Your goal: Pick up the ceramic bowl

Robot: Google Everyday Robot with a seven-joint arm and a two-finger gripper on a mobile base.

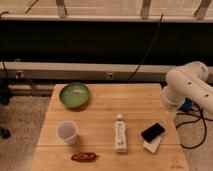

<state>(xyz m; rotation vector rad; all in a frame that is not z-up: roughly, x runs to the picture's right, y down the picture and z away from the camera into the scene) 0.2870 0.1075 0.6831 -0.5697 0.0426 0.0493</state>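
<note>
We find the ceramic bowl [75, 95] upright near the far-left corner of the bench [135, 102], its mouth open to the top and nothing touching it, so its rim looks free for a grasp. The tool [171, 109] hangs at the lower end of the white arm [187, 86] over the bench's right edge, well apart from the bowl. We cannot tell whether it is released or clenched, and it carries nothing that we can see. Between them lie a white bottle [120, 133] and a dark flat object [153, 131] resting on a pale block. A translucent cup [67, 132] stands near the bowl, nearer us. We judge the reach has not begun, and a path across the bare far half avoids the clutter.
</note>
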